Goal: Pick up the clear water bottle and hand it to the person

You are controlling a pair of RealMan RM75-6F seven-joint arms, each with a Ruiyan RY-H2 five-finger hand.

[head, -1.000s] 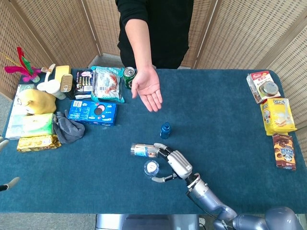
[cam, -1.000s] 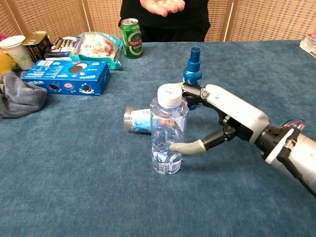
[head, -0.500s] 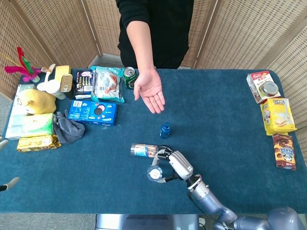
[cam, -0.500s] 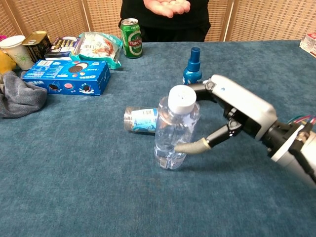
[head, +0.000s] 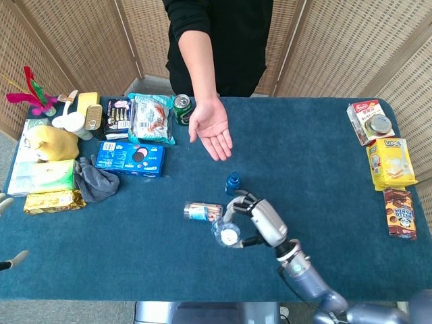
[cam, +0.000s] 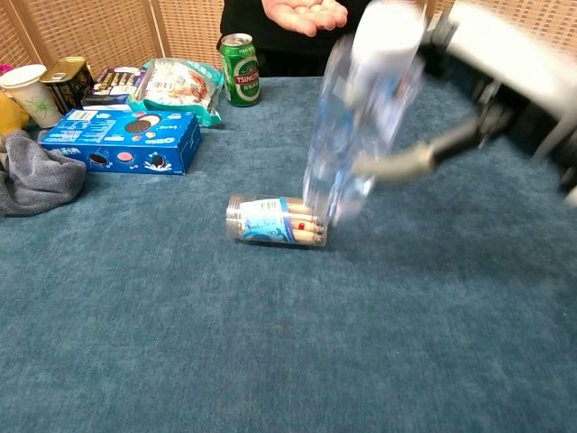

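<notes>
My right hand [head: 260, 221] [cam: 469, 86] grips the clear water bottle [head: 227, 233] [cam: 365, 117] and holds it in the air above the blue table [head: 317, 196], tilted. In the chest view the bottle and hand are blurred by motion, with the white cap [cam: 389, 32] up. The person's open palm [head: 212, 129] [cam: 306, 13] faces up over the far middle of the table. At the left edge of the head view only fingertips [head: 12, 257] of my left hand show, beside the table's near left.
A clear tube of sticks [head: 202, 212] [cam: 275, 220] lies on its side just left of the lifted bottle. A small blue spray bottle [head: 233, 182] stands behind it. A green can [head: 181, 108], a blue cookie box [head: 130, 157] and snack packs crowd the left; boxes [head: 390, 164] line the right edge.
My right hand closed on the bottle, tipped it, then lifted it off the table, up and toward the person. The person's palm stayed roughly in place.
</notes>
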